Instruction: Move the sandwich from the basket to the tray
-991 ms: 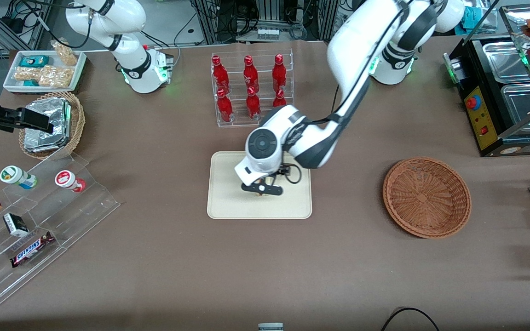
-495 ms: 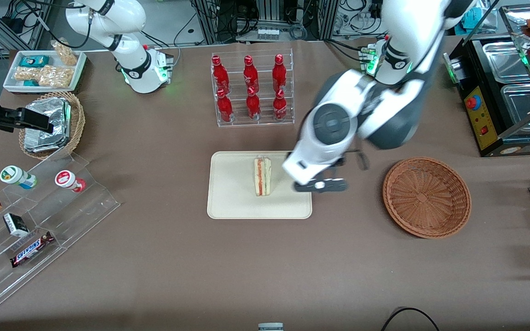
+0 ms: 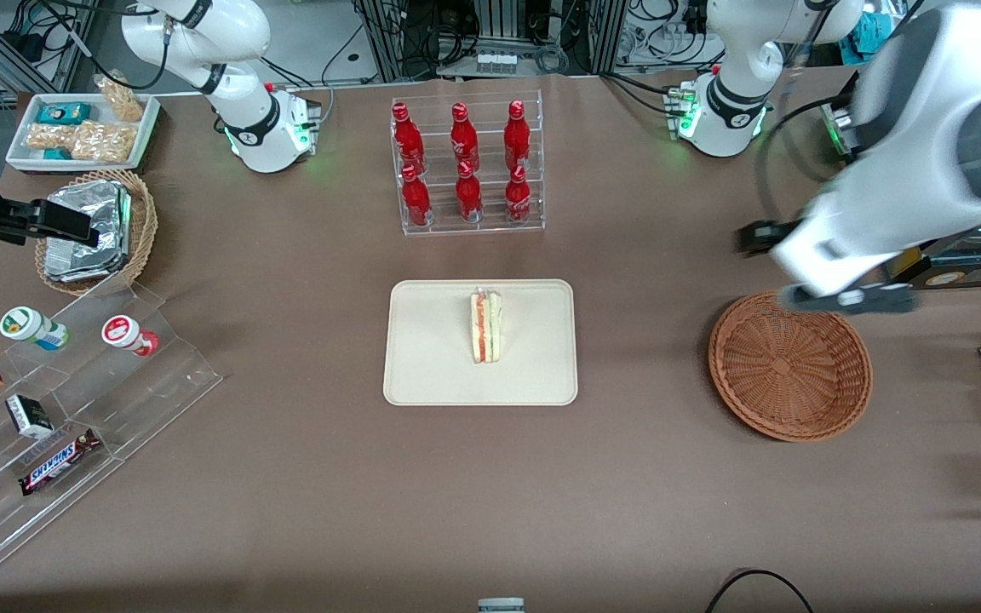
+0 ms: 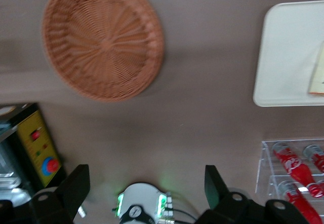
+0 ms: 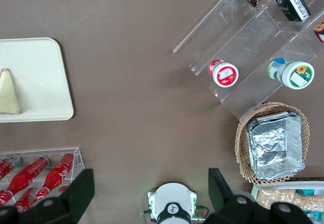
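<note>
The sandwich [image 3: 486, 326] stands on edge near the middle of the tray [image 3: 431, 358], its long axis running from the edge of the tray nearest the front camera toward the bottle rack [image 3: 467, 166]; the job reads as finished, so what matters now is that the hand [image 3: 848, 298] is well apart from it, high above the bench [image 3: 490, 494] and over the rim of the basket [image 3: 788, 366] farthest from the front camera. From the hand, the sandwich lies well off toward the parked arm's end, with the basket directly below and between them only bare brown cloth. In the wrist view the fingers [image 4: 76, 186] stand wide apart with nothing between them. My judgement is that any next move is simply a retreat, needing no care over the sandwich.

The sandwich is a soft white-bread wedge, striped red and pale along its cut face; it would squash under a hard pinch. The tray is smooth, cream, flat, with rounded corners and a low rim; the basket is shallow, round, reddish-brown wicker, ribbed and empty; the rack is clear plastic holding glossy red bottles.
</note>
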{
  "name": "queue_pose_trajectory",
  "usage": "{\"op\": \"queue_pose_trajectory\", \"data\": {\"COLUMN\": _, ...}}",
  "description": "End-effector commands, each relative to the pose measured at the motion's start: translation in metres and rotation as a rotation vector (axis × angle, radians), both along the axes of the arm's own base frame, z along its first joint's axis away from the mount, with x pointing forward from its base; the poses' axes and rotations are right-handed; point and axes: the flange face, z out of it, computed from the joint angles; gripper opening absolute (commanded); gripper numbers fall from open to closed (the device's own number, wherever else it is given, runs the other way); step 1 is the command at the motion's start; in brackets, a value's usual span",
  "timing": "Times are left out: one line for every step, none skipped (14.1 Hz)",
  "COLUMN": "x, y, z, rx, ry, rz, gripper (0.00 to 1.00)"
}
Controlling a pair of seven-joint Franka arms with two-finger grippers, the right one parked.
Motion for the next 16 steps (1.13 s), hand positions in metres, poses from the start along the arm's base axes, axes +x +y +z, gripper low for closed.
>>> {"op": "queue_pose_trajectory", "data": {"x": -0.023, "y": 0.045, "z": 0.024, "rx": 0.029, "ry": 0.011, "rz": 0.069, "gripper": 1.00}}
{"op": "queue_pose_trajectory", "data": {"x": -0.030, "y": 0.055, "z": 0.033, "rx": 0.033, "ry": 0.014, "rz": 0.088, "gripper": 1.00}}
{"op": "queue_pose_trajectory", "data": {"x": -0.038, "y": 0.059, "z": 0.038, "rx": 0.040, "ry": 0.020, "rz": 0.093, "gripper": 1.00}}
{"op": "queue_pose_trajectory", "data": {"x": -0.045, "y": 0.063, "z": 0.043, "rx": 0.067, "ry": 0.009, "rz": 0.100, "gripper": 1.00}}
{"op": "queue_pose_trajectory", "data": {"x": -0.048, "y": 0.067, "z": 0.042, "rx": 0.102, "ry": 0.000, "rz": 0.101, "gripper": 1.00}}
{"op": "queue_pose_trajectory", "data": {"x": -0.050, "y": 0.070, "z": 0.042, "rx": 0.112, "ry": -0.008, "rz": 0.104, "gripper": 1.00}}
{"op": "queue_pose_trajectory", "data": {"x": -0.050, "y": 0.072, "z": 0.043, "rx": 0.101, "ry": -0.013, "rz": 0.110, "gripper": 1.00}}
{"op": "queue_pose_trajectory", "data": {"x": -0.053, "y": 0.081, "z": 0.041, "rx": 0.099, "ry": -0.006, "rz": 0.128, "gripper": 1.00}}
{"op": "queue_pose_trajectory", "data": {"x": -0.059, "y": 0.082, "z": 0.036, "rx": 0.089, "ry": -0.005, "rz": 0.129, "gripper": 1.00}}
{"op": "queue_pose_trajectory", "data": {"x": -0.065, "y": 0.078, "z": 0.033, "rx": 0.047, "ry": -0.025, "rz": 0.130, "gripper": 1.00}}
{"op": "queue_pose_trajectory", "data": {"x": -0.067, "y": 0.083, "z": 0.030, "rx": 0.020, "ry": -0.032, "rz": 0.147, "gripper": 1.00}}
{"op": "queue_pose_trajectory", "data": {"x": -0.066, "y": 0.086, "z": 0.030, "rx": 0.014, "ry": -0.031, "rz": 0.154, "gripper": 1.00}}
{"op": "queue_pose_trajectory", "data": {"x": -0.065, "y": 0.086, "z": 0.031, "rx": 0.013, "ry": -0.032, "rz": 0.154, "gripper": 1.00}}
{"op": "queue_pose_trajectory", "data": {"x": -0.064, "y": 0.087, "z": 0.031, "rx": 0.012, "ry": -0.035, "rz": 0.156, "gripper": 1.00}}
{"op": "queue_pose_trajectory", "data": {"x": -0.064, "y": 0.087, "z": 0.035, "rx": 0.015, "ry": -0.042, "rz": 0.156, "gripper": 1.00}}
{"op": "queue_pose_trajectory", "data": {"x": -0.064, "y": 0.090, "z": 0.037, "rx": 0.012, "ry": -0.044, "rz": 0.163, "gripper": 1.00}}
